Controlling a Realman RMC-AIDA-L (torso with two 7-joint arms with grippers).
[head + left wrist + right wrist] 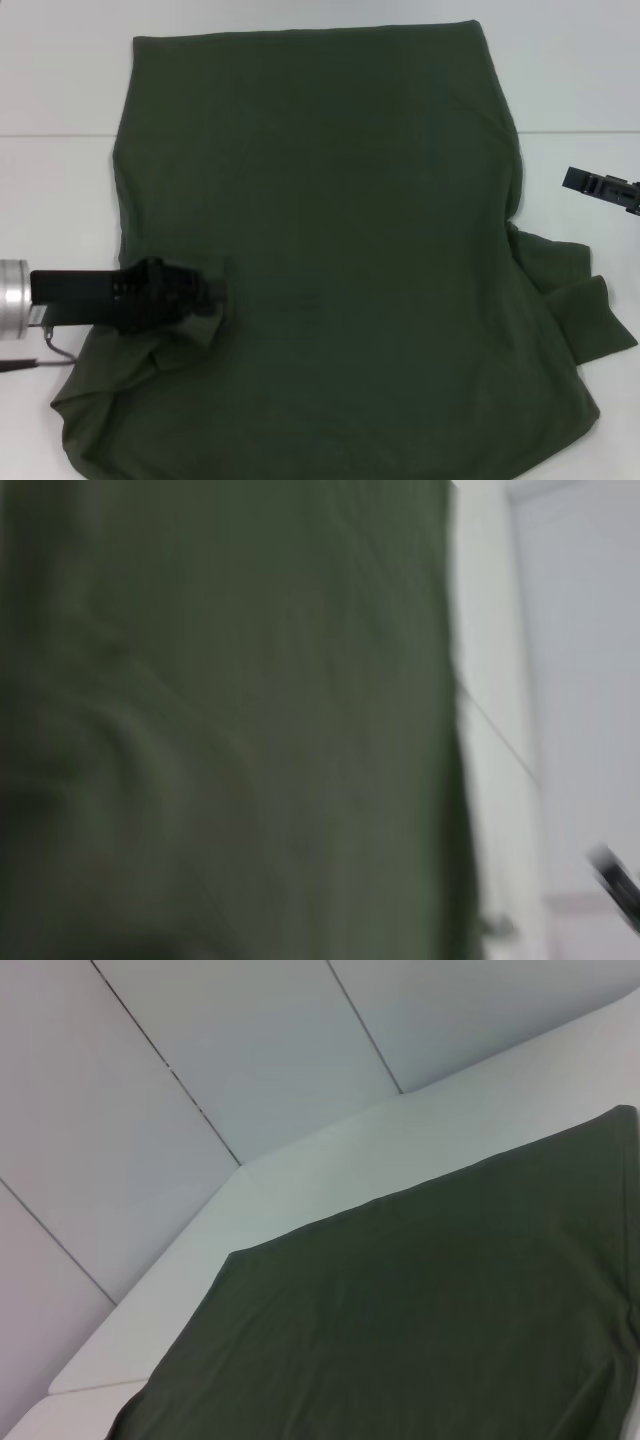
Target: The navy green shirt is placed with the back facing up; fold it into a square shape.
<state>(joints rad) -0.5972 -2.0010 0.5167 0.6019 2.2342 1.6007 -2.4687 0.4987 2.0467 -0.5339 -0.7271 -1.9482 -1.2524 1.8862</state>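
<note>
The navy green shirt [340,230] lies spread on the white table [50,190] and fills most of the head view. Its right sleeve [580,300] lies rumpled at the right edge. My left gripper [214,296] reaches in from the left over the shirt's left sleeve area and is shut on a fold of the fabric, which drapes down from it toward the near left. The left wrist view shows the fabric [230,730] up close. My right gripper [600,187] hovers off the shirt's right edge, apart from it. The right wrist view shows the shirt's flat far part [430,1310].
Bare white table surrounds the shirt at the left, right [590,110] and far side. A table seam runs across in the upper part of the head view. Grey wall panels [200,1050] stand beyond the table's far edge. A thin cable [45,355] hangs by my left arm.
</note>
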